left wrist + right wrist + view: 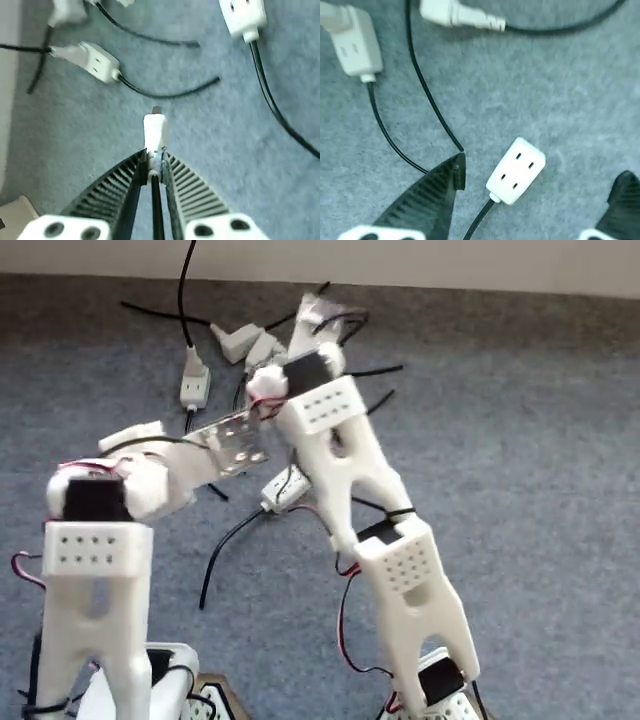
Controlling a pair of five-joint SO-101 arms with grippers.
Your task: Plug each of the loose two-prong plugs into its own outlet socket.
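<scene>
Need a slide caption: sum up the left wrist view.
Left gripper shut on a white two-prong plug, held over grey carpet near a loose outlet socket.

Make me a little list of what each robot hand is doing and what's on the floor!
left gripper: shut on a white plug, prongs pointing away from the arm
right gripper: open, with a white socket block on the floor below it
ahead of the plug: second socket, a white plug plugged in
floor: grey carpet, black cords

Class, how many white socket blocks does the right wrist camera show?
2: one socket block between the open fingers of the right gripper, another farther off beside a black cable. Others may lie outside.
</scene>
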